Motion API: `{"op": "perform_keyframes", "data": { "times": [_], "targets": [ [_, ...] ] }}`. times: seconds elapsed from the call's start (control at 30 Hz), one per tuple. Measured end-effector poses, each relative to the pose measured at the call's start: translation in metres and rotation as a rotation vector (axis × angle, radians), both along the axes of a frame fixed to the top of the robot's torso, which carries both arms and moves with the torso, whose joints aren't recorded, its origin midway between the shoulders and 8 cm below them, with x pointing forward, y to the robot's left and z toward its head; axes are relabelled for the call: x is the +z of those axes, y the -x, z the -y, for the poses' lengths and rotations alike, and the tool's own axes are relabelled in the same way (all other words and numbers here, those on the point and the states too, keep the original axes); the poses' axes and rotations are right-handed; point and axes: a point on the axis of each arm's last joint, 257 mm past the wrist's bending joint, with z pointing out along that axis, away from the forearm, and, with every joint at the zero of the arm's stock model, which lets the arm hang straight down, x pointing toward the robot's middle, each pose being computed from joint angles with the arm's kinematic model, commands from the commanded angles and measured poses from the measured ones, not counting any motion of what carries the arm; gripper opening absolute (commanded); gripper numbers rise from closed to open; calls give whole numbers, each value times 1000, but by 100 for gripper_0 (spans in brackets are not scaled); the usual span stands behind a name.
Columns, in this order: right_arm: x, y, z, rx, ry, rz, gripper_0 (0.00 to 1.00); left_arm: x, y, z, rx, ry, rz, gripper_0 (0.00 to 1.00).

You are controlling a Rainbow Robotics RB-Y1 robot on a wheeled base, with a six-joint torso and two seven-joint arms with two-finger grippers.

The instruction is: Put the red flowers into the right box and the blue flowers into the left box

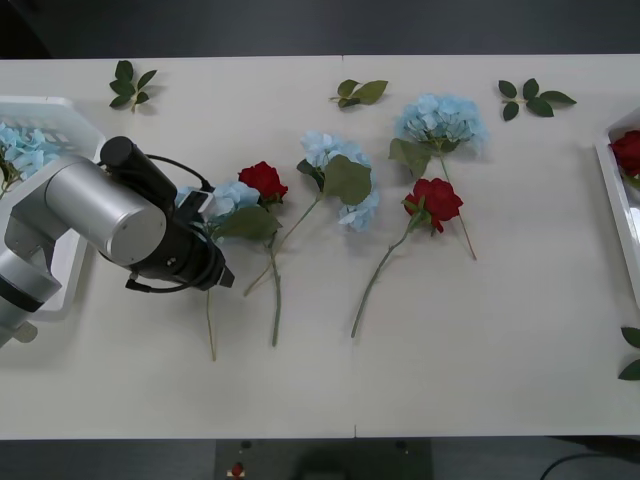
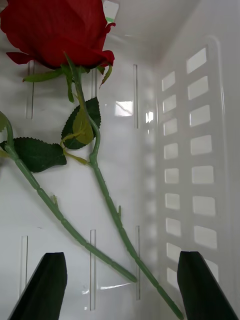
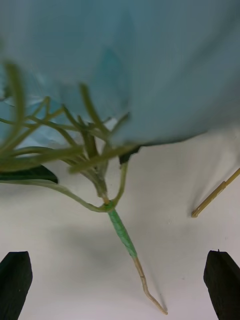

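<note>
The left claw (image 3: pixel 120 280), spread wide, hangs over a blue flower's stem (image 3: pixel 122 232) on the table (image 1: pixel 450 360); closing high would catch the wiry sprigs instead. The right claw (image 2: pixel 120 285) gapes empty inside the right box (image 2: pixel 200 150) above red flowers (image 2: pixel 55 30).

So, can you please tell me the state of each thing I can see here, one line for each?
Left gripper: open, low over a blue flower, holding nothing.
Right gripper: open, inside the right box.
Left box: holds a blue flower.
Right box: holds red roses.
Blue flowers on the table: three, lying flat.
Red flowers on the table: two, lying flat.
Leaf sprigs: loose on the table.
</note>
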Motion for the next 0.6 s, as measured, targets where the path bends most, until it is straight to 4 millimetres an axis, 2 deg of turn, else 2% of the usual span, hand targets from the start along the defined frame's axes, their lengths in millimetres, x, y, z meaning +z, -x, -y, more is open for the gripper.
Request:
{"op": "perform_keyframes", "data": {
  "times": [0.07,0.17,0.37,0.43,0.47,0.5,0.53,0.57,0.6],
  "targets": [
    [-7,3,-4,3,-17,-20,79,-4,2,0,-8,-16,1,100],
    [-18,7,-19,14,-78,-55,80,-7,-1,0,-15,-30,16,100],
    [-22,-9,-69,88,-188,-55,80,-18,-3,3,13,-28,0,94],
    [-23,-12,-86,125,-209,-73,80,-21,-4,8,29,-19,-8,77],
    [-22,-14,-95,141,-221,-85,80,-21,-5,10,34,-15,-7,59],
    [-20,-15,-103,156,-236,-98,80,-20,-6,13,33,-12,-5,51],
    [-17,-17,-111,171,-251,-112,80,-19,-7,15,31,-9,-3,37],
    [-14,-19,-118,184,-266,-126,80,-18,-8,16,30,-8,-1,17],
    [-8,-23,-124,196,-273,-135,80,-17,-8,16,29,-8,1,2]
  ]
}}
